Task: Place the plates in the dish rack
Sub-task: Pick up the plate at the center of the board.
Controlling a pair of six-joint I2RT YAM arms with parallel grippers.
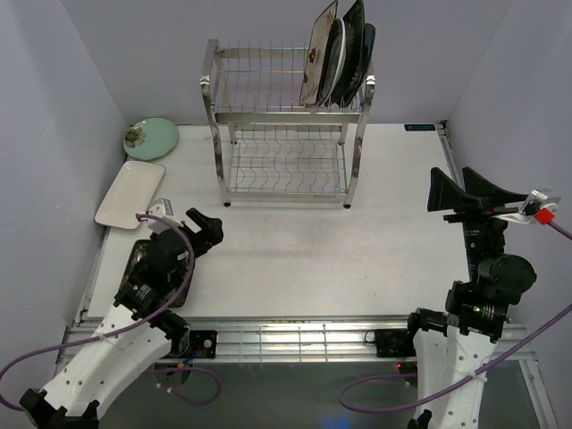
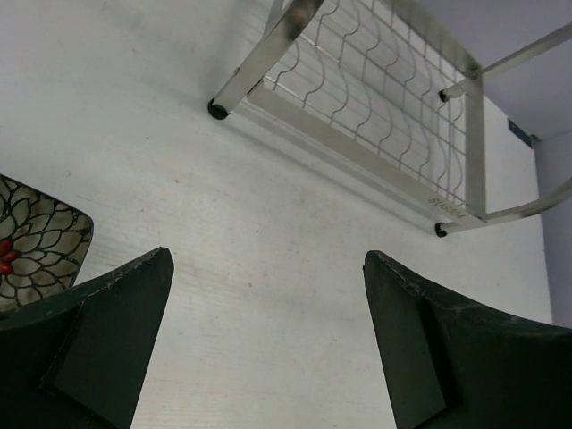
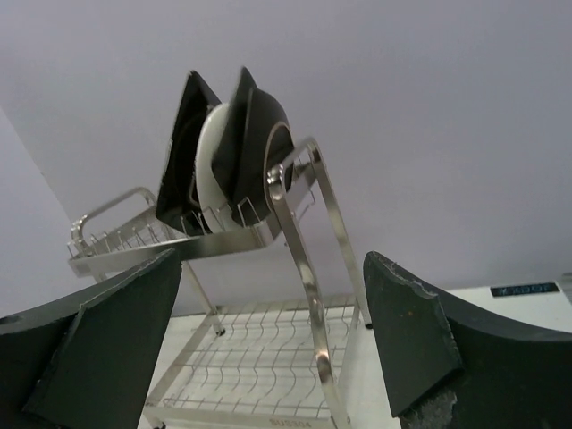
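Seven plates in all, four racked and three still flat on the white counter (image 1: 295,259). At twelve o'clock on it, the tall two-tier steel dish rack (image 1: 268,107). Packed on edge at the right end of its upper tier: cream flowered square (image 1: 319,49), round white teal-rimmed (image 1: 334,67), dark floral square (image 1: 352,45), plain teal (image 1: 367,54). None on the lower tier.

Toward nine to ten o'clock, lying flat: white rectangular plate (image 1: 130,194), pale green round plate (image 1: 152,138) just beyond it in the corner, and second dark floral square (image 2: 36,241) nearest, partly hidden under the left arm.

Wide apart and empty, left hand (image 1: 204,231), hovering just right of that floral square. Also spread and empty, right hand (image 1: 463,189), raised at three o'clock and facing the rack.

Probably ceramic: stiff, fairly heavy, glazed and slippery, liable to chip against wire. Best pinched at the rim, one finger over and one under. Hard to get beneath while flat, so likely easier once a raised lip is found. For the rectangle, probably a short end.
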